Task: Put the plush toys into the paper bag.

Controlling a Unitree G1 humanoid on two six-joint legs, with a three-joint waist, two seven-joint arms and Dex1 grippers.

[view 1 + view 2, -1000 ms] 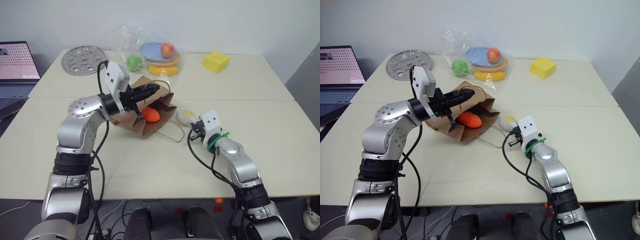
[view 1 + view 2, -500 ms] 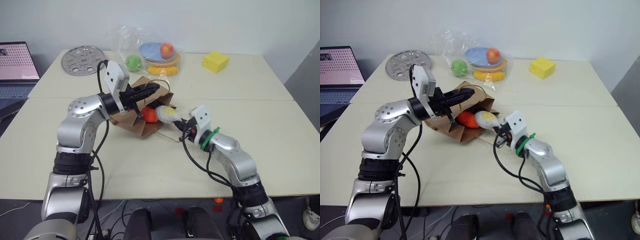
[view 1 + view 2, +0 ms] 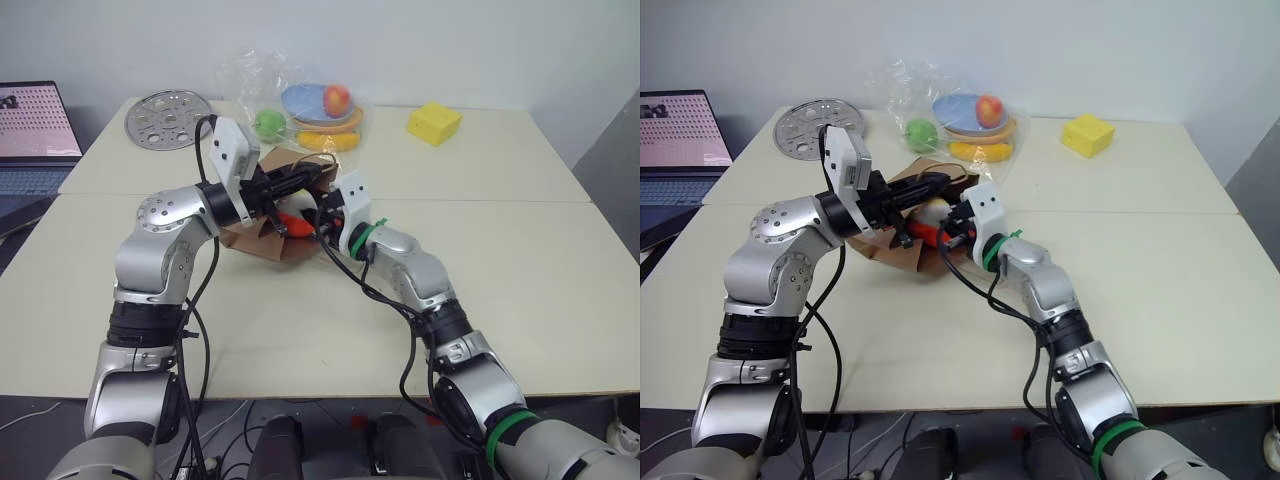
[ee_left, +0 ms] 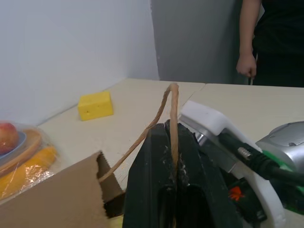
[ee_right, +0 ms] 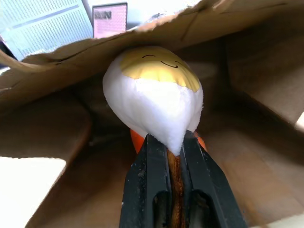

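Note:
The brown paper bag lies on its side on the table, its mouth facing right. My left gripper is shut on the bag's tan string handle and holds the upper edge of the mouth up. My right gripper is at the mouth, shut on the white egg plush toy with the yellow yolk. The toy sits just inside the bag under the raised paper edge. The orange carrot plush toy lies inside the bag, behind and below the egg.
A clear plastic bag of fruit lies behind the paper bag. A yellow block is at the back right, a metal disc at the back left, a laptop far left. A person stands beyond the table.
My right gripper has lifted the egg toy off the table right of the bag and carried it left into the bag's mouth. The left gripper has held still on the handle.

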